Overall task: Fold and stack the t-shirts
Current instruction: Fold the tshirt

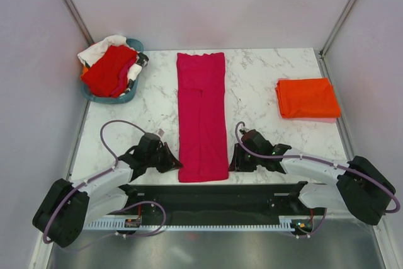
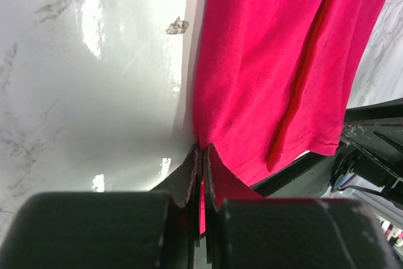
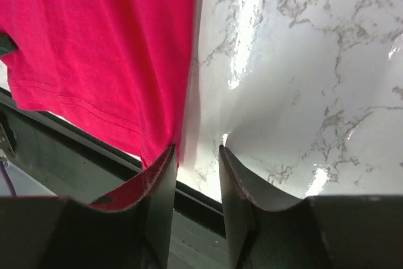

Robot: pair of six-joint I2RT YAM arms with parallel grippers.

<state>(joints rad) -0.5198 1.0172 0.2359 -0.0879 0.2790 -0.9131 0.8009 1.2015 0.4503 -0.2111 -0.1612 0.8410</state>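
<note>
A magenta-pink t-shirt [image 1: 201, 114], folded into one long narrow strip, lies flat down the middle of the marble table [image 1: 264, 80], running from near the far edge to the near edge, where its hem reaches the dark rail in front of the arms. The two arms flank its near end. The left gripper [image 1: 173, 160] sits at the strip's near left corner, and the left wrist camera shows its fingers [image 2: 189, 177] pressed together with a sliver of pink cloth pinched between them, so it grasps the shirt at the hem. The right gripper [image 1: 234, 159] sits at the near right corner with its jaws parted. In the right wrist view bare marble shows in the gap between the fingertips [image 3: 162, 174], and the shirt's edge runs down beside the finger nearer the cloth. Some pink shows behind that finger, and whether the cloth touches it cannot be told from this angle, but nothing is gripped between the two. Well apart from the strip, towards the far right of the table, a bright orange t-shirt [image 1: 307, 97] rests folded into a neat rectangle. At the far left corner a teal plastic basket [image 1: 123, 98] holds crumpled garments, with a red t-shirt [image 1: 110, 70] heaped on top and a white t-shirt [image 1: 101, 48] spilling over the rim behind it.
</note>
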